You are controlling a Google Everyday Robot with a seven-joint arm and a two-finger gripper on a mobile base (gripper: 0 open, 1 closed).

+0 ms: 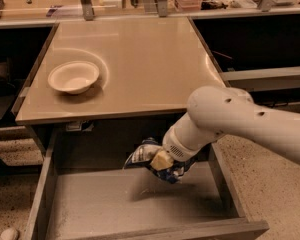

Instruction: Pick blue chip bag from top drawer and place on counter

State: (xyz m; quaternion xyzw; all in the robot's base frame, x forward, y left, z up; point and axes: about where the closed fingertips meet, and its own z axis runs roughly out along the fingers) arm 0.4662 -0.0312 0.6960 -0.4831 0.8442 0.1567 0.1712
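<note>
Beige counter [140, 59] fills the upper frame, a white bowl [73, 77] at its left. Below, over the open top drawer [39, 204] (lower centre), the gripper [162, 160] clamps the blue chip bag [140, 153] above the grey floor.

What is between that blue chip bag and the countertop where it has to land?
Nothing visible blocks it. The pincer holds the blue chip bag above the floor of the top drawer, just below the front edge of the counter, which it must rise past. The white bowl sits far left.
</note>
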